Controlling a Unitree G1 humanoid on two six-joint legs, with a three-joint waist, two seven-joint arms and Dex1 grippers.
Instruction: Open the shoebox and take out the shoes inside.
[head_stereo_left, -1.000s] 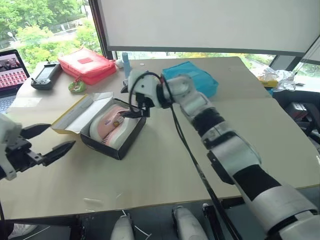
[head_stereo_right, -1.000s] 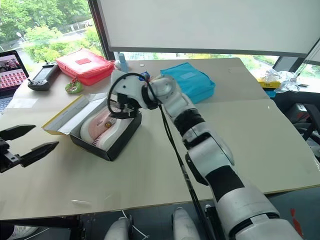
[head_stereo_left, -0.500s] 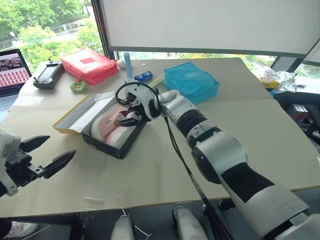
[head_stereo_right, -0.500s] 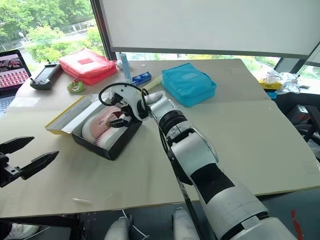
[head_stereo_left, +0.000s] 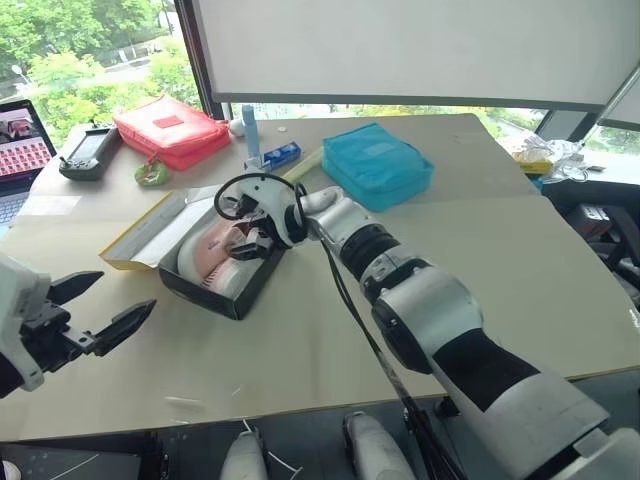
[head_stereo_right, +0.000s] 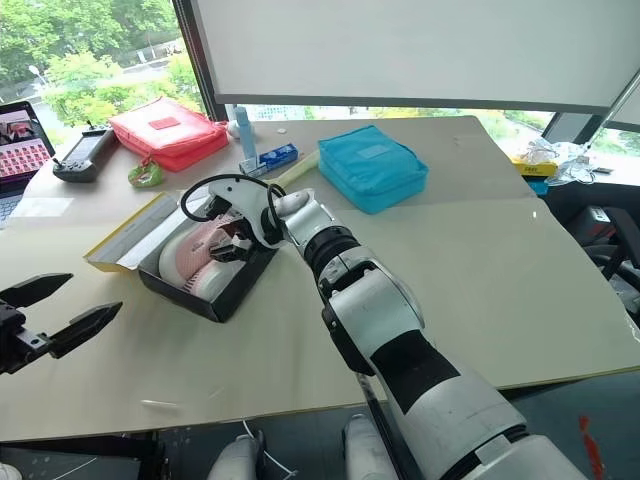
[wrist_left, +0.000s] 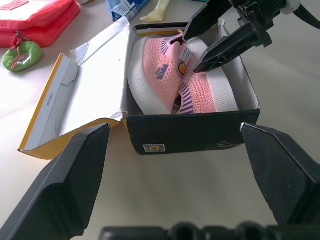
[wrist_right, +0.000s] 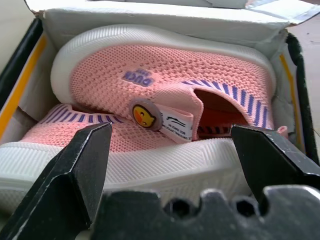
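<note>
The shoebox (head_stereo_left: 214, 291) lies open on the table, black-sided, its yellow-edged lid (head_stereo_left: 148, 234) folded flat to the left. Two pink-and-white shoes (wrist_left: 165, 75) rest side by side inside it. My right gripper (head_stereo_left: 241, 232) reaches into the box from the right, open, one finger on each side of the nearer shoe (wrist_right: 165, 85) with its duck badge; I cannot tell whether the fingers touch it. My left gripper (head_stereo_left: 125, 292) hovers open near the table's front left, short of the box's black end wall (wrist_left: 190, 132), holding nothing.
A red pouch (head_stereo_left: 170, 128) and a blue pouch (head_stereo_left: 378, 165) lie behind the box, with a small blue carton (head_stereo_left: 283, 154), a bottle (head_stereo_left: 251, 130) and a green ring (head_stereo_left: 152, 172). A handheld controller (head_stereo_left: 88, 150) and laptop (head_stereo_left: 20, 140) sit far left.
My right gripper has sunk into the box toward the shoes and rolled its wrist, so its fingers now flank the nearer shoe. The left gripper has stayed about where it was.
</note>
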